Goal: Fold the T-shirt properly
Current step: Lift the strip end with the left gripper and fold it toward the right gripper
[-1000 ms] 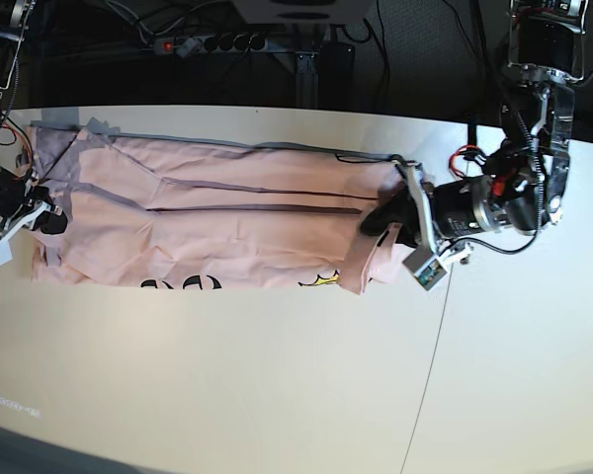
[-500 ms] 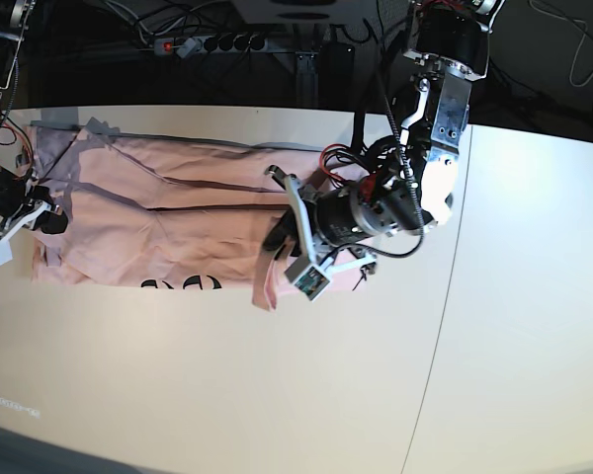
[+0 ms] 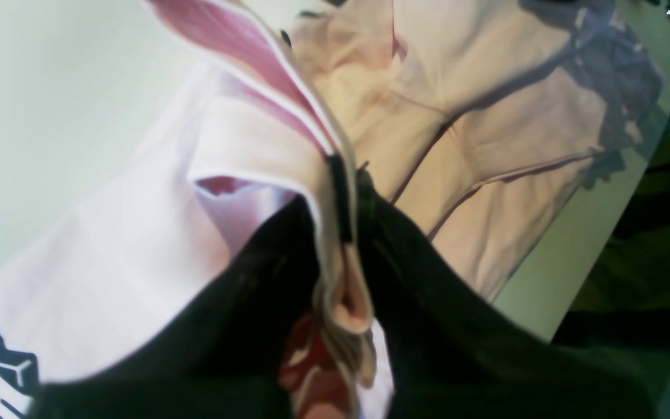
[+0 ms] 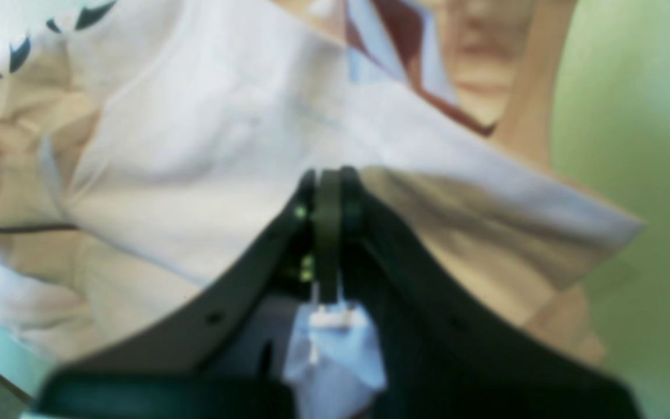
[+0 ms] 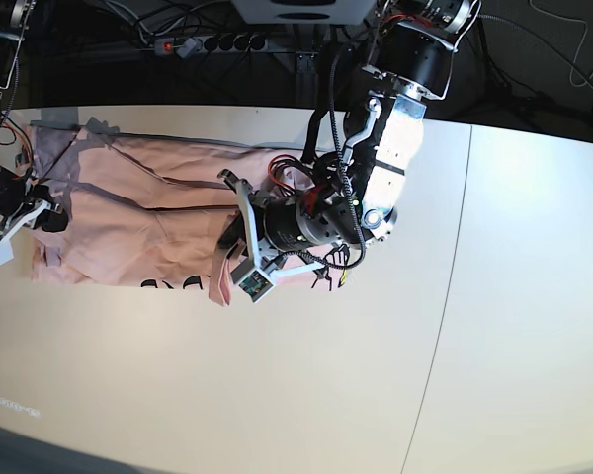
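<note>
The pale pink T-shirt (image 5: 128,212) lies stretched along the far half of the white table (image 5: 277,395), with black lettering (image 5: 178,284) at its near edge. My left gripper (image 5: 227,259) is shut on a bunched edge of the shirt and holds that end lifted and doubled back over the body. In the left wrist view, the black fingers (image 3: 405,279) pinch folded pink cloth (image 3: 335,279) at the left gripper (image 3: 344,203). At the table's left end, my right gripper (image 5: 40,215) is shut on the shirt's other end. The right wrist view shows the right gripper (image 4: 328,186) closed on pale fabric (image 4: 195,145).
A power strip (image 5: 212,42) and cables lie behind the table's far edge. A seam (image 5: 445,316) runs across the tabletop right of the shirt. The left arm's body (image 5: 385,168) reaches over the shirt's right part.
The left gripper has swept leftward across the table, carrying the shirt's right end over the body. The right gripper has stayed put.
</note>
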Controlling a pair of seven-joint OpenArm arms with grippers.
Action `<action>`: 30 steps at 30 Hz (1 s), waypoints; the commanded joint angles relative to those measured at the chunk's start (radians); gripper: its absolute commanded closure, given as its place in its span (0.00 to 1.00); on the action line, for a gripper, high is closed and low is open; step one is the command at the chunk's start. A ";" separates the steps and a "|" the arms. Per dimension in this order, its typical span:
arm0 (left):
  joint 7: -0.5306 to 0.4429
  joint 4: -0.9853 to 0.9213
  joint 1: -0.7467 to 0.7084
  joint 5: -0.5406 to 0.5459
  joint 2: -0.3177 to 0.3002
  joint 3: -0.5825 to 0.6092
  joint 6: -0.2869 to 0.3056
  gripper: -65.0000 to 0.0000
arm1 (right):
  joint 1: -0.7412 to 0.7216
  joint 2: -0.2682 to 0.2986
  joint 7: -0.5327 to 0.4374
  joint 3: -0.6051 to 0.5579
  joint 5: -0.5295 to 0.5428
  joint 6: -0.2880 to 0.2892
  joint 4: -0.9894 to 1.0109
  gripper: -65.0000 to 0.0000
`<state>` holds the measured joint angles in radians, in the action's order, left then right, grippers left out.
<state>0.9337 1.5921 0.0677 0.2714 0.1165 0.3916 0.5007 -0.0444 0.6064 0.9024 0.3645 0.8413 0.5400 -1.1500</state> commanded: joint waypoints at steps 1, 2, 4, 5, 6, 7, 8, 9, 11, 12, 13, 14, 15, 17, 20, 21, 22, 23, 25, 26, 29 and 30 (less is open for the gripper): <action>-0.025 0.010 0.021 0.015 0.017 0.003 -0.006 0.86 | -0.013 0.025 -0.012 0.010 0.015 0.067 -0.015 1.00; -0.025 0.010 0.021 0.016 0.016 0.003 -0.006 0.78 | -0.014 0.025 -0.012 0.010 0.015 0.067 -0.015 1.00; -0.032 0.010 0.021 0.018 0.017 0.003 -0.006 0.63 | -0.013 0.025 -0.012 0.010 0.015 0.067 -0.015 1.00; -0.039 0.010 0.021 0.025 0.017 0.003 -0.006 0.57 | -0.013 0.025 -0.012 0.010 0.015 0.067 -0.015 1.00; -0.042 0.010 0.021 0.040 0.017 0.003 -0.006 0.52 | -0.013 0.025 -0.012 0.010 0.015 0.067 -0.015 1.00; -0.042 0.010 0.021 0.064 0.018 0.003 -0.006 0.49 | -0.013 0.025 -0.012 0.010 0.015 0.067 -0.015 1.00; -0.040 0.010 0.021 0.083 0.021 0.003 -0.006 0.49 | -0.013 0.025 -0.012 0.010 0.015 0.067 -0.015 1.00; -0.039 0.010 0.021 0.101 0.023 0.003 -0.006 0.49 | -0.014 0.025 -0.012 0.010 0.015 0.067 -0.015 1.00; -0.036 0.013 0.021 0.146 0.021 0.003 -0.006 0.49 | -0.013 0.025 -0.013 0.010 0.015 0.067 -0.015 1.00; -0.032 0.021 0.021 0.146 0.021 0.003 -0.006 0.49 | -0.013 0.025 -0.012 0.010 0.015 0.067 -0.015 1.00; -0.026 0.033 0.021 0.144 0.021 0.000 -0.006 0.49 | -0.013 0.025 -0.012 0.010 0.015 0.067 -0.015 1.00; -0.016 0.048 0.021 0.137 0.021 -0.005 -0.006 0.49 | -0.013 0.025 -0.012 0.010 0.015 0.067 -0.015 1.00; -0.006 0.067 0.021 0.126 0.021 -0.013 -0.003 0.49 | -0.013 0.025 -0.012 0.010 0.015 0.067 -0.015 1.00; 0.018 0.103 0.021 0.108 0.015 -0.037 -0.003 0.49 | -0.013 0.024 -0.012 0.010 0.015 0.067 -0.015 1.00; 0.036 0.126 0.021 0.114 -0.008 -0.082 -0.003 0.49 | -0.013 0.024 -0.012 0.010 0.015 0.067 -0.015 1.00; 0.037 0.126 0.021 0.116 -0.023 -0.094 -0.003 0.49 | -0.013 0.024 -0.012 0.010 0.015 0.067 -0.015 1.00; 0.045 0.126 0.018 0.117 -0.038 -0.103 -0.003 0.49 | -0.013 0.024 -0.012 0.010 0.015 0.067 -0.015 1.00; 0.056 0.126 0.014 0.118 -0.053 -0.110 -0.003 0.49 | -0.013 0.024 -0.012 0.010 0.014 0.067 -0.015 1.00; 0.083 0.126 0.000 0.126 -0.084 -0.111 -0.003 0.49 | -0.013 0.024 -0.012 0.010 0.014 0.067 -0.015 1.00; 0.100 0.126 -0.009 0.138 -0.097 -0.111 -0.003 0.49 | -0.014 0.024 -0.013 0.010 0.014 0.067 -0.015 1.00; 0.130 0.126 -0.054 0.178 -0.120 -0.111 -0.002 0.49 | -0.014 0.024 -0.016 0.010 0.015 0.067 -0.015 1.00; 0.129 0.126 -0.073 0.174 -0.120 -0.111 0.004 0.49 | -0.014 0.024 -0.016 0.010 0.015 0.067 -0.015 1.00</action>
<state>1.0771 1.6997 -0.0204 0.4278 -0.0090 0.2802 0.5018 -0.0444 0.6064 0.9020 0.3645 0.8425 0.5400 -1.1500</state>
